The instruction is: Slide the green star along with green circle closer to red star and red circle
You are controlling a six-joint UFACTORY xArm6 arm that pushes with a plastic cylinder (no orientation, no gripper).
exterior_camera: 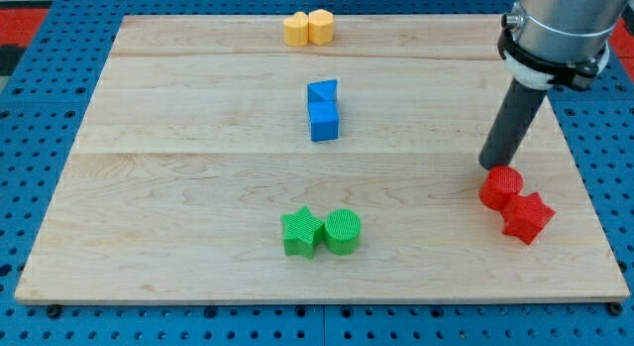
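Note:
The green star (300,233) and the green circle (343,231) sit side by side, touching, near the view's bottom centre of the wooden board (178,187). The red circle (501,188) and the red star (527,217) sit together, touching, at the view's right. My tip (491,167) is at the view's right, just above and left of the red circle, touching or almost touching it. It is far to the right of the green blocks.
A blue triangle (323,91) and a blue cube (324,120) sit together at the centre. Two yellow blocks (308,28) sit together at the view's top edge. The board lies on a blue pegboard surface (40,98).

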